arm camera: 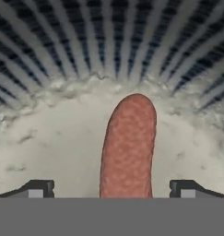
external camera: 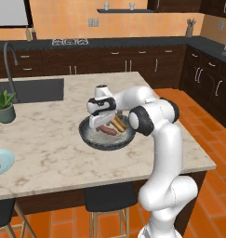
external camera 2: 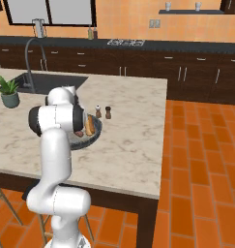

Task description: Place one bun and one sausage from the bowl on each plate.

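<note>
arm (external camera: 163, 139): folded forward, elbow bent | end effector (arm camera: 111, 188): pointing down, jaws spread wide

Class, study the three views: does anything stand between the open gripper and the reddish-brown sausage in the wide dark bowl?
Nothing visible does. In the hand view the reddish-brown sausage lies between the open gripper's two dark fingertips, on the wide dark bowl's speckled grey floor, with clear gaps on both sides.
</note>
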